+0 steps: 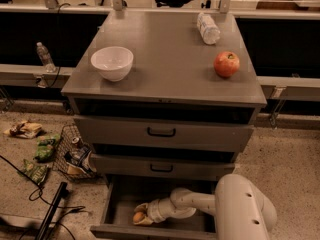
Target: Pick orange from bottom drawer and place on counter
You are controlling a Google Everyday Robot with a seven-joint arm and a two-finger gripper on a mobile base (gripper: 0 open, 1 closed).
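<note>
The orange point(137, 217) lies in the open bottom drawer point(116, 204), near its front left. My gripper point(139, 215) reaches into this drawer from the right. Its pale fingers point(142, 207) sit above and below the orange and close on it. The white arm point(192, 202) runs back to the robot body point(245, 209) at the lower right. The counter point(165, 54) is the grey top of the cabinet, well above the gripper.
On the counter stand a white bowl point(112, 62) at the left, a red apple point(226, 64) at the right and a plastic bottle point(208, 28) at the back right. Two upper drawers point(161, 132) overhang the bottom one. A wire basket point(75, 154) and litter lie on the floor to the left.
</note>
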